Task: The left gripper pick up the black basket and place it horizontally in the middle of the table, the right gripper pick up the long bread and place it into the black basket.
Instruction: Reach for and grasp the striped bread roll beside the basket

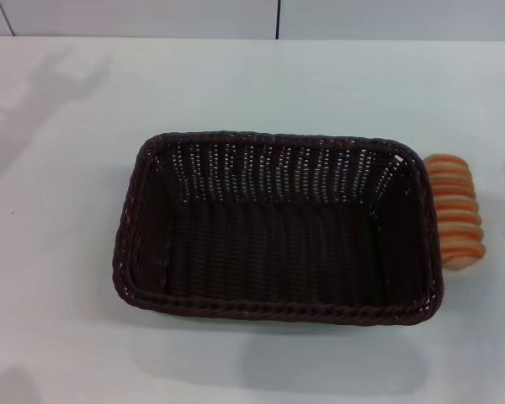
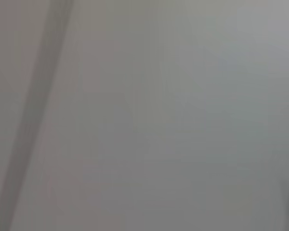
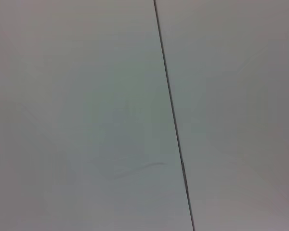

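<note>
Head view: scene is seen from above and in front, angled down at the table; the black basket is centred in frame, the long bread sits against its right end, and a wall is caught along the far edge. Left wrist view: only a blank pale surface with a faint dark band is shown, nothing placeable. Right wrist view: a plain pale surface crossed by one thin dark seam is shown. No overlap between views can be confirmed.
</note>
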Motion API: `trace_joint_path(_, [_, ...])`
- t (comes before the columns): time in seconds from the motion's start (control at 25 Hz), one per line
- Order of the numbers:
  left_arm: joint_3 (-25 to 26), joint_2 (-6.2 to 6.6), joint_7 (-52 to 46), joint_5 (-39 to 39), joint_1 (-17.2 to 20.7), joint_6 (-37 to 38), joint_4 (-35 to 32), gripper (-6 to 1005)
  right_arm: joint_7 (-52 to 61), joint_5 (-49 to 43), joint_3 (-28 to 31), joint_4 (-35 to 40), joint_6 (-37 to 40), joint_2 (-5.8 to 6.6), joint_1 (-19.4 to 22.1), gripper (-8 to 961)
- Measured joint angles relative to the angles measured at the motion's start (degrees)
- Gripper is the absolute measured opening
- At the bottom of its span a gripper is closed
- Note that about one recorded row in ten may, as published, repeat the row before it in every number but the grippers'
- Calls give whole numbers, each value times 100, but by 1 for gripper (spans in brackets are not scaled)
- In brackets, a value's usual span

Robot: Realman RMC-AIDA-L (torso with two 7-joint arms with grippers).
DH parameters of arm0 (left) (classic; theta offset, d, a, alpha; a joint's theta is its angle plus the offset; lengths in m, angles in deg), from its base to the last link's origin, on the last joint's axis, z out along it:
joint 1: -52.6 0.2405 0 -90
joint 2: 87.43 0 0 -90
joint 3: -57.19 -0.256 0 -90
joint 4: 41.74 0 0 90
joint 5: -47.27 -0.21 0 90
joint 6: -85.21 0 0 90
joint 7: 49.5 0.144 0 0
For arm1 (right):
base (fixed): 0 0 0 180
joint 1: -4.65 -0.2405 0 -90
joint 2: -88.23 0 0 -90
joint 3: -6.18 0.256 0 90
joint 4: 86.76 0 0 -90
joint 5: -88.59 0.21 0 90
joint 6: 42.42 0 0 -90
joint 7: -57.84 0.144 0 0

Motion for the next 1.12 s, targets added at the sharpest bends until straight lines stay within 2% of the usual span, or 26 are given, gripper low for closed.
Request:
trace_joint_path(0.08, [186,-8,522,551,130,198,-381,819,-1,2,2,2,-20,3,-31,823])
trace_joint_path(0.12, [186,-8,522,551,130,198,-381,819,-1,2,2,2,-20,3,-31,823])
trace_joint_path(0.2, [350,-32,1253,1134,248,246,-805,819,-2,4,15,3,-49,4,-48,823])
trace_joint_path(0.24, [350,-32,1253,1134,248,246,-805,819,-3,5,20,4,-56,4,-50,823])
trace_joint_path(0.28, [432,-34,1799,1494,307,266,-1092,819,-3,5,24,3,-59,4,-51,823])
trace_joint_path(0.4, [538,-34,2376,1804,348,275,-1382,819,-4,6,30,4,-60,4,-51,823])
trace_joint_path(0.56, [717,-42,4037,2428,399,216,-2091,819,-6,6,40,-36,-157,4,-50,823])
trace_joint_path(0.6, [717,-42,4037,2428,399,216,-2091,819,-6,6,40,-36,-157,4,-50,823])
trace_joint_path(0.68, [728,-52,4981,2745,446,164,-2393,819,-8,6,53,-182,-339,22,-50,823])
trace_joint_path(0.72, [728,-52,4981,2745,446,164,-2393,819,-8,6,53,-182,-339,22,-50,823])
trace_joint_path(0.8, [734,-56,5808,3163,496,88,-2701,819,-15,6,45,-455,-465,77,-2,823])
trace_joint_path(0.88, [739,-44,6083,3344,524,81,-2842,819,-32,5,19,-763,-547,183,74,823])
trace_joint_path(0.92, [739,-44,6083,3344,524,81,-2842,819,-32,5,19,-763,-547,183,74,823])
trace_joint_path(0.96, [744,-27,6140,3415,566,85,-2876,819,-107,-16,0,-1176,-630,328,190,823])
trace_joint_path(1.0, [744,-27,6140,3415,566,85,-2876,819,-107,-16,0,-1176,-630,328,190,823])
trace_joint_path(1.08, [765,-18,6164,3456,635,97,-2849,819,-423,-77,7,-1813,-636,486,437,823])
trace_joint_path(1.12, [765,-18,6164,3456,635,97,-2849,819,-552,-112,28,-1956,-596,503,521,823])
